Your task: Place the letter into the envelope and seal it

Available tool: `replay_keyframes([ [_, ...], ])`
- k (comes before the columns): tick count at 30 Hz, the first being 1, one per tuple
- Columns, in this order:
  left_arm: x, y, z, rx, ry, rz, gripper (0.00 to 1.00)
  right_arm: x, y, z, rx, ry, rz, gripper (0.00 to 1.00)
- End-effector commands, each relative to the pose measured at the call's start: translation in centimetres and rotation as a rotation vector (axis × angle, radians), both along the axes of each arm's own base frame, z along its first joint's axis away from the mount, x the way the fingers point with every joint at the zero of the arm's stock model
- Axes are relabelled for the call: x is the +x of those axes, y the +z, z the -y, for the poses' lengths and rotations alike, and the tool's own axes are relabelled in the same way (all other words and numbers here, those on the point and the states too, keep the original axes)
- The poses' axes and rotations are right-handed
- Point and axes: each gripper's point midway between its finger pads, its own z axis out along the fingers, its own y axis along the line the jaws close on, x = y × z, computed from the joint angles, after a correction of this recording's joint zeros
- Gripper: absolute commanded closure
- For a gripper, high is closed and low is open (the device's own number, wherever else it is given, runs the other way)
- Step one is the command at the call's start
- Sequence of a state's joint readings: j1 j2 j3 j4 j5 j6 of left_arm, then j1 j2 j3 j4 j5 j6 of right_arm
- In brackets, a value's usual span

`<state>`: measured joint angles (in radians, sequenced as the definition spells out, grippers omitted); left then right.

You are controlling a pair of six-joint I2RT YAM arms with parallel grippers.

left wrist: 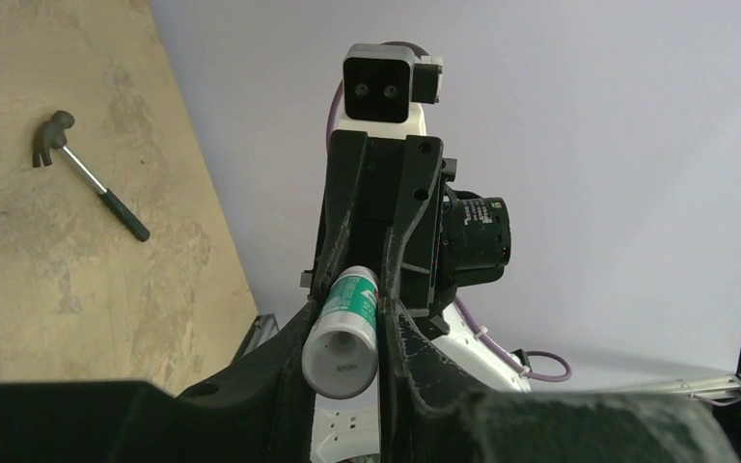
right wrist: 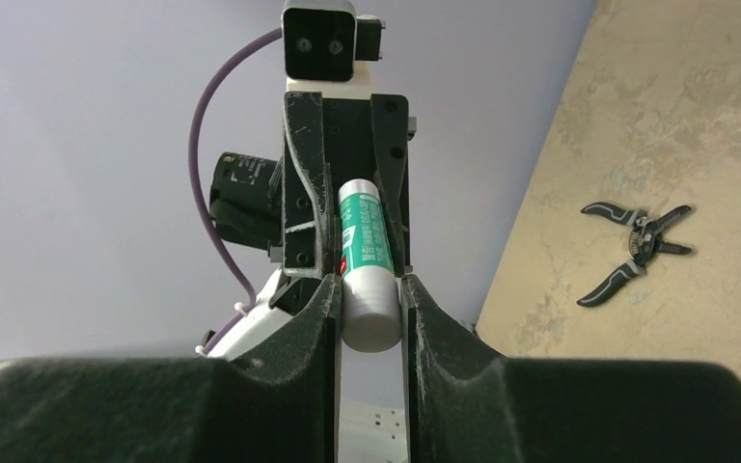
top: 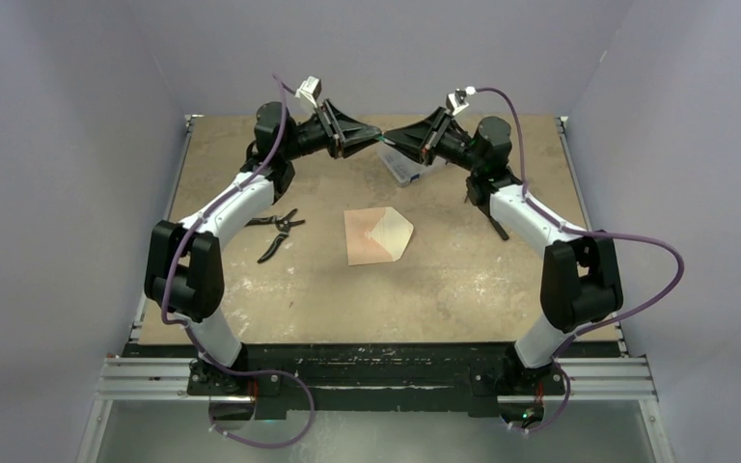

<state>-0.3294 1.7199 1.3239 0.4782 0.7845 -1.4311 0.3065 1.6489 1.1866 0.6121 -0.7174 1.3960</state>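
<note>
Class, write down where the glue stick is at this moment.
The glue stick is off the table at the far middle in the top view, clamped between the left gripper and right gripper, beyond the envelope.

Soft, even light falls from above in all three views: the table (top: 463, 289) is moderately bright with no glare, and the pliers (top: 280, 231) cast only a faint, short shadow, though this overhead picture is somewhat soft and low in fine detail. In the wrist views the near bodies of the left gripper (left wrist: 347, 313) and right gripper (right wrist: 370, 289) fill the lower edge as dark, blurred masses. The glue stick (left wrist: 343, 333) and the hammer (left wrist: 87, 174) are reasonably sharp, and the pale wall (left wrist: 589, 145) is evenly lit.
</note>
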Motion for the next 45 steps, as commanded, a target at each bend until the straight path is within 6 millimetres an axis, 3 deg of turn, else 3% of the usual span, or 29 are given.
replay_keyframes([
  [1,-0.7,2.2,0.7,-0.005,-0.067,0.051,0.9,0.1,1.3,-0.3,-0.02,0.024,0.073,1.0],
  [4,-0.4,1.9,0.8,0.009,-0.065,0.047,1.0,0.0,1.0,-0.4,-0.037,0.045,0.098,1.0],
  [12,0.0,2.1,0.2,-0.021,-0.037,0.023,1.0,-0.6,1.5,1.4,-0.05,0.06,0.206,1.0],
  [28,1.4,2.2,-4.3,-0.142,0.064,-0.034,1.0,-1.8,0.6,4.6,-0.117,0.068,0.362,1.0],
  [36,0.9,1.9,-4.9,-0.242,0.041,-0.09,1.0,-4.2,0.6,5.0,-0.089,0.126,0.548,1.0],
  [40,1.0,2.2,-4.8,-0.207,0.047,-0.056,1.0,-2.1,-0.8,5.3,-0.153,0.068,0.472,1.0],
  [44,1.7,0.9,-4.5,-0.043,0.078,0.01,1.0,4.0,-5.2,8.0,-0.494,-0.169,0.33,1.0],
  [45,1.8,0.4,-4.5,0.009,0.087,0.023,1.0,4.3,-6.6,8.5,-0.543,-0.181,0.268,1.0],
])
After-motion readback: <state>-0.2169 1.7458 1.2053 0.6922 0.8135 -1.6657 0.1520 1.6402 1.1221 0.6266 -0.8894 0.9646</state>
